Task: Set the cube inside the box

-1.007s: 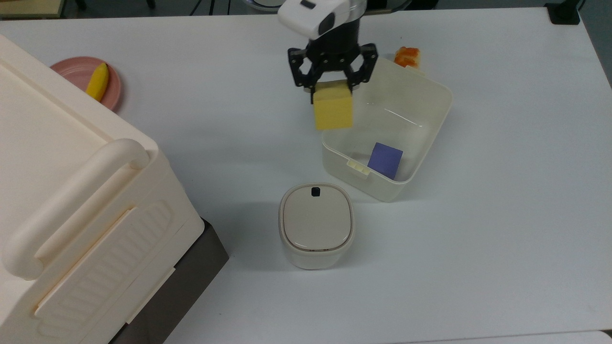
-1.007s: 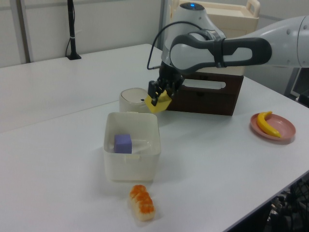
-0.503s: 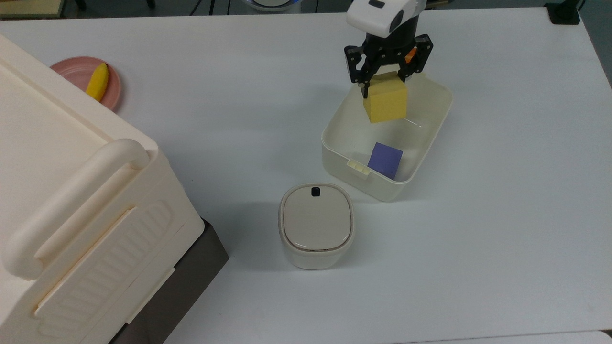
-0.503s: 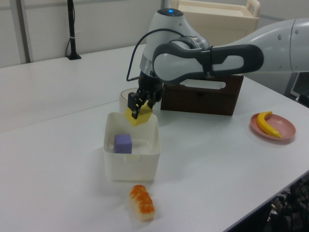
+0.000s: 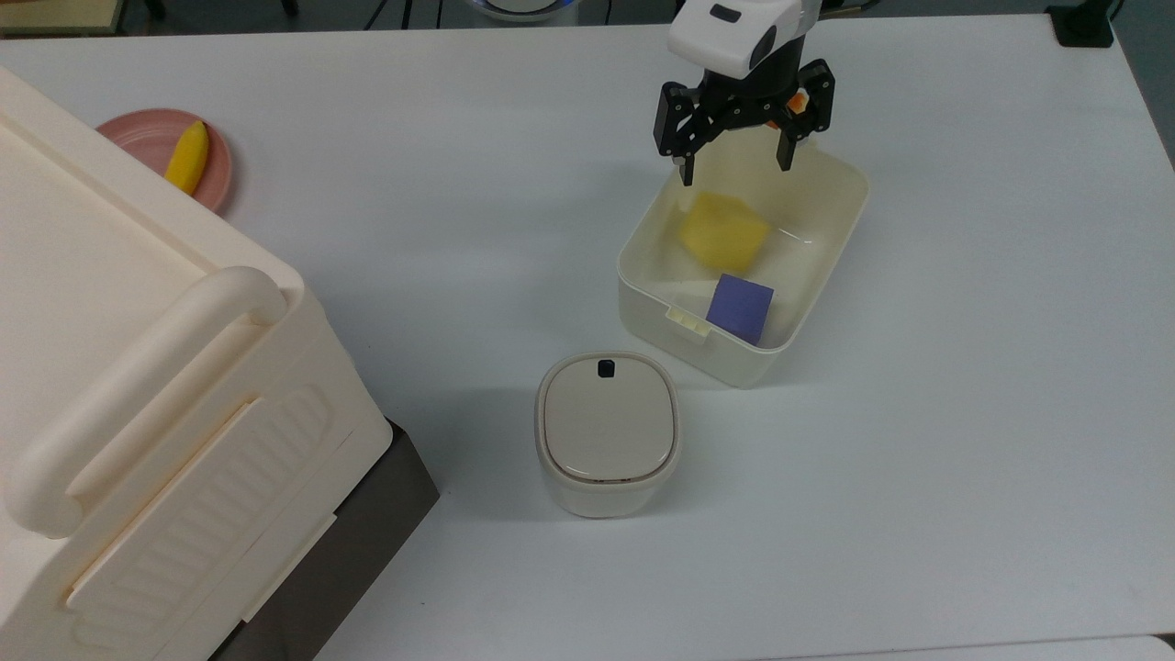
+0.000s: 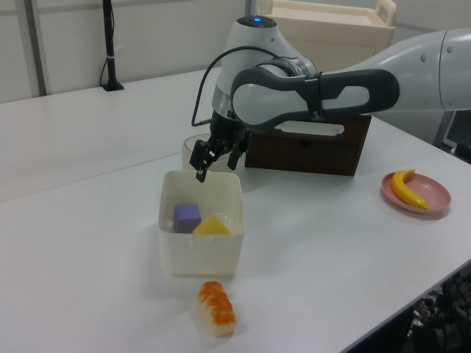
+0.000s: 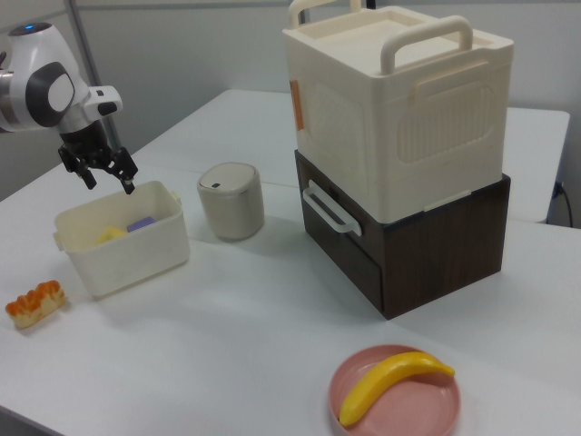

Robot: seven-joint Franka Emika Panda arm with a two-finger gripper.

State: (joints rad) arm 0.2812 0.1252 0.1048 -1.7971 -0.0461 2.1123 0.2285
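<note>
— What is the surface like, and the room around it?

— A plain white desk (image 5: 964,459), matte and broad. In the left view a pale wall and a black stand rise behind it; in the right view a grey wall runs along the back.

— Count the things for me.

— One box (image 5: 831,275), cream-white with a small tab handle on its near wall. One cube (image 5: 723,231), yellow, inside the box and tilted, beside one purple block (image 5: 742,308) that lies nearer the tab handle. One small lidded bin (image 5: 608,431) with a black button, just beside the box toward the top view's lower left. One ribbed cream crate (image 7: 399,109) with handles, stacked on one dark brown drawer unit (image 7: 413,245). One pink plate (image 7: 395,398) carrying one banana (image 7: 392,381). One piece of orange-topped sushi (image 6: 215,307) on the desk, close to the box.

— And the arm?

— One pincer (image 5: 738,165), its two fingers spread wide and gripping nothing, hanging above the far end of the box, clear of the cube.

— Does any view add something?

— The top view looks straight down into the box and shows the cube apart from the pincer. The right view shows the drawer unit's front handle and most of the plate. The left view shows the sushi whole.
</note>
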